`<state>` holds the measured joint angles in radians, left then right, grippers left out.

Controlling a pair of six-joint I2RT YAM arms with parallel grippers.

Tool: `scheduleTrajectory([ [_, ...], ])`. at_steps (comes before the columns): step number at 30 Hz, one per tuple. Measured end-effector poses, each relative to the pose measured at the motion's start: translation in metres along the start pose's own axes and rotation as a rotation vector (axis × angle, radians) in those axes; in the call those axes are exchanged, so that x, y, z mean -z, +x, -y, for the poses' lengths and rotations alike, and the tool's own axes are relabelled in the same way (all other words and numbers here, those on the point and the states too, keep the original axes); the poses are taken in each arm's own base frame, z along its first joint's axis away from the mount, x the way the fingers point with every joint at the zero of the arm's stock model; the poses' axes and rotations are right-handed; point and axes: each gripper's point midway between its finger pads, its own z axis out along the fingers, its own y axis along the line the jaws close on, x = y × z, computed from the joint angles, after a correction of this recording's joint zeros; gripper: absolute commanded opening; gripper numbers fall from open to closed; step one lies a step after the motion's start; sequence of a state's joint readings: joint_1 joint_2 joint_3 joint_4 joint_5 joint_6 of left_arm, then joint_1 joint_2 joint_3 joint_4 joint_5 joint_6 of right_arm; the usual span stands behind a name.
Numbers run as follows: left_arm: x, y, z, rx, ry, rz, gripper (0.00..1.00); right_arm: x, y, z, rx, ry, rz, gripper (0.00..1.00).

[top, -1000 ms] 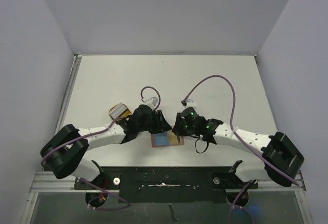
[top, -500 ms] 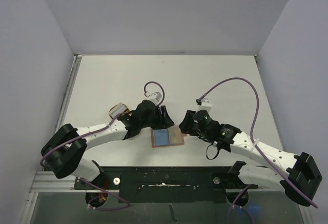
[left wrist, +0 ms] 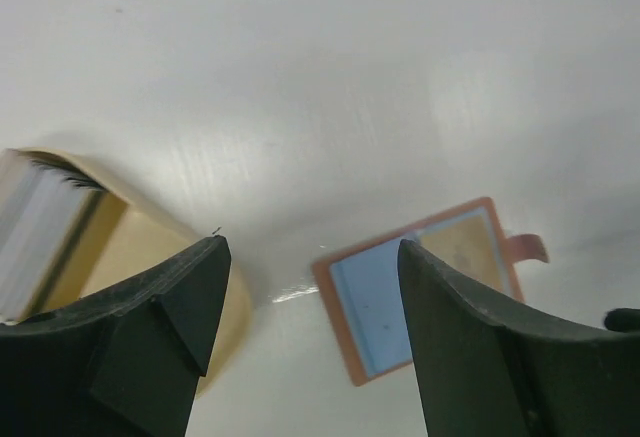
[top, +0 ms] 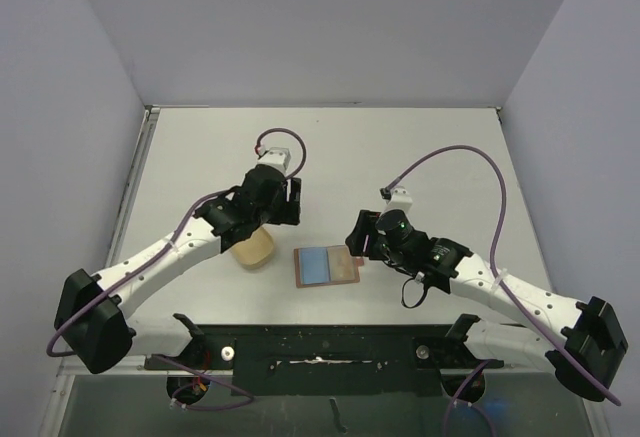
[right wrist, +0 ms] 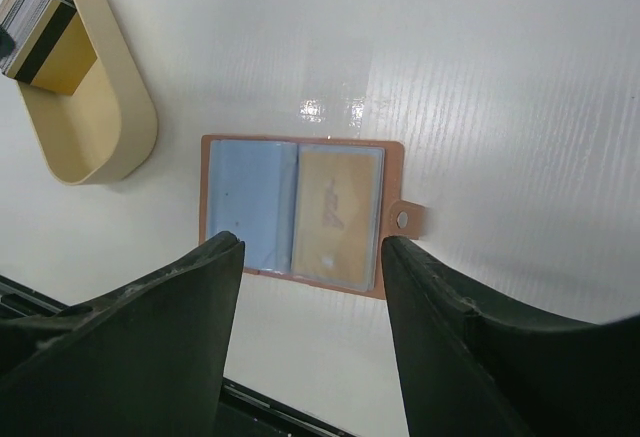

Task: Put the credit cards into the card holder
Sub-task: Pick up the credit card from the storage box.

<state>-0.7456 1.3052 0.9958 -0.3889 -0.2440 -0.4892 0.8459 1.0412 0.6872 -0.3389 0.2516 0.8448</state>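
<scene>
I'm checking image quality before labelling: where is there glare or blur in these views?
Right wrist: sharp, with a small glare patch on the table beside the open card holder. Left wrist: soft focus, the tan case blurred at the edge, a glare streak beside the card holder. Top external: evenly lit, no glare.

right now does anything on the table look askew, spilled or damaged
Nothing stands out. The card holder lies open and flat, a light blue card in one pocket, its tab sticking out sideways. The other cards sit stacked in the pale tan case. The left gripper and right gripper are open and empty.
</scene>
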Motion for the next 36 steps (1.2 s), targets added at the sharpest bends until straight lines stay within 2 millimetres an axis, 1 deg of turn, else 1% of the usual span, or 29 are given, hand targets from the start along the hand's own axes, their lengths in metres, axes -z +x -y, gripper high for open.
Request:
scheduleTrajectory([
  [1,0.004,-0.006,-0.01,-0.024,-0.036,0.009,0.68,0.0,-0.001,-0.001,0.002,-0.001,0.003,0.58],
  [4,0.013,-0.015,-0.039,-0.084,-0.136,0.018,0.68,0.0,-0.002,0.0,0.007,0.001,0.004,0.59],
  [5,0.016,-0.016,-0.052,-0.108,-0.175,0.014,0.67,0.0,-0.002,0.0,0.008,0.001,0.004,0.59],
  [9,0.024,-0.016,-0.09,-0.172,-0.298,-0.003,0.63,-0.003,0.001,0.001,0.014,0.009,-0.006,0.59],
  [12,0.028,-0.009,-0.11,-0.233,-0.341,-0.02,0.63,-0.006,0.004,0.003,0.022,0.02,-0.019,0.59],
  [15,0.032,0.006,-0.128,-0.282,-0.363,-0.052,0.63,-0.006,0.006,0.004,0.03,0.024,-0.026,0.59],
  [17,0.031,0.014,-0.14,-0.299,-0.373,-0.075,0.62,-0.006,0.004,0.003,0.035,0.024,-0.026,0.59],
  [20,0.027,0.022,-0.152,-0.309,-0.375,-0.109,0.62,-0.005,0.003,0.002,0.037,0.022,-0.024,0.59],
  [22,0.021,0.026,-0.154,-0.322,-0.371,-0.129,0.62,-0.005,0.003,0.002,0.038,0.022,-0.024,0.59],
  [26,0.004,0.037,-0.154,-0.356,-0.352,-0.176,0.61,-0.005,0.003,0.002,0.038,0.022,-0.024,0.59],
  [31,-0.011,0.042,-0.156,-0.395,-0.352,-0.198,0.6,-0.005,0.003,0.002,0.038,0.022,-0.024,0.59],
  [36,-0.023,0.052,-0.167,-0.443,-0.386,-0.252,0.57,-0.005,0.003,0.002,0.037,0.022,-0.023,0.59],
])
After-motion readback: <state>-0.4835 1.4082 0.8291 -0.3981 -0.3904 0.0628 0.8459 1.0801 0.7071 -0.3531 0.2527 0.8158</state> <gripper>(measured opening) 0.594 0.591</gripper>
